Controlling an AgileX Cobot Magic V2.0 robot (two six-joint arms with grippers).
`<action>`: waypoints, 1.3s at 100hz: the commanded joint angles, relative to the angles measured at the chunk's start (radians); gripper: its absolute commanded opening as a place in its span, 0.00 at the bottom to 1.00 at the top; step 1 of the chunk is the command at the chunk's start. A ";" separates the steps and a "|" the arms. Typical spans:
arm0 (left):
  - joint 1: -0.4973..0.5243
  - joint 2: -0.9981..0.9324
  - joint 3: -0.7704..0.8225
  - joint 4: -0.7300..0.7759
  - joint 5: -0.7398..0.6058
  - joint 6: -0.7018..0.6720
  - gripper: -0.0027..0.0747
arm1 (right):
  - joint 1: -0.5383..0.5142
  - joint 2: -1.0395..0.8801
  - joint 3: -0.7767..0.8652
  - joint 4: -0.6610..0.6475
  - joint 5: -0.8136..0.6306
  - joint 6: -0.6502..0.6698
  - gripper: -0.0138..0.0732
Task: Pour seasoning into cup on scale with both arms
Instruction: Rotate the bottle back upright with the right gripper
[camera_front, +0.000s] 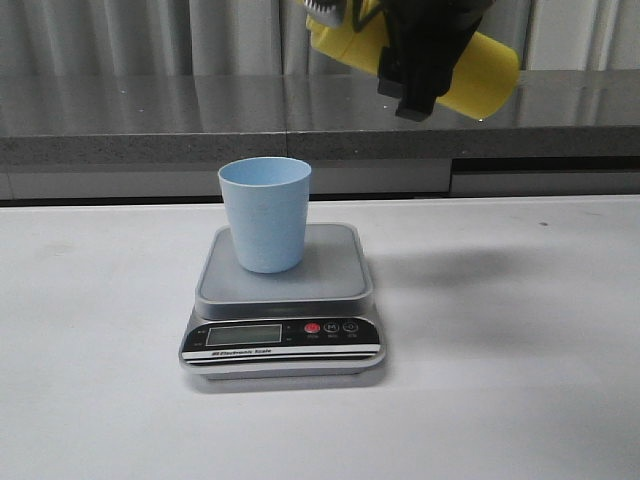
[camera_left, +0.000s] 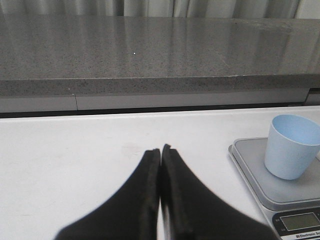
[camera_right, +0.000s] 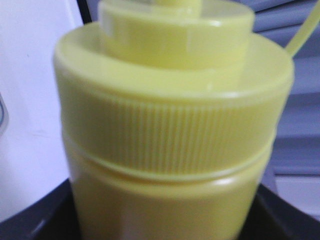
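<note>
The light blue cup (camera_front: 265, 212) stands upright on the grey platform of the scale (camera_front: 330, 275); it also shows in the left wrist view (camera_left: 291, 153). My right gripper (camera_front: 415, 75) is shut on the yellow seasoning bottle (camera_front: 485, 75), held high above and to the right of the cup, lying nearly level with its nozzle end to the left. The bottle's ribbed collar (camera_right: 170, 135) fills the right wrist view, its tether (camera_right: 305, 30) at the side. My left gripper (camera_left: 160, 150) is shut and empty over the table, left of the scale (camera_left: 255, 175).
A grey speckled ledge (camera_front: 150, 120) runs along the back of the white table (camera_front: 520, 380). The scale's black panel (camera_front: 283, 335) with its display and red button faces the front.
</note>
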 joint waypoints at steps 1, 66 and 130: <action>0.002 0.007 -0.026 -0.002 -0.070 0.001 0.01 | -0.026 -0.070 -0.036 0.107 -0.046 0.007 0.55; 0.002 0.007 -0.026 -0.002 -0.070 0.001 0.01 | -0.270 -0.133 0.235 0.993 -0.788 -0.143 0.55; 0.002 0.007 -0.026 -0.002 -0.070 0.001 0.01 | -0.275 -0.098 0.562 1.296 -1.130 -0.406 0.55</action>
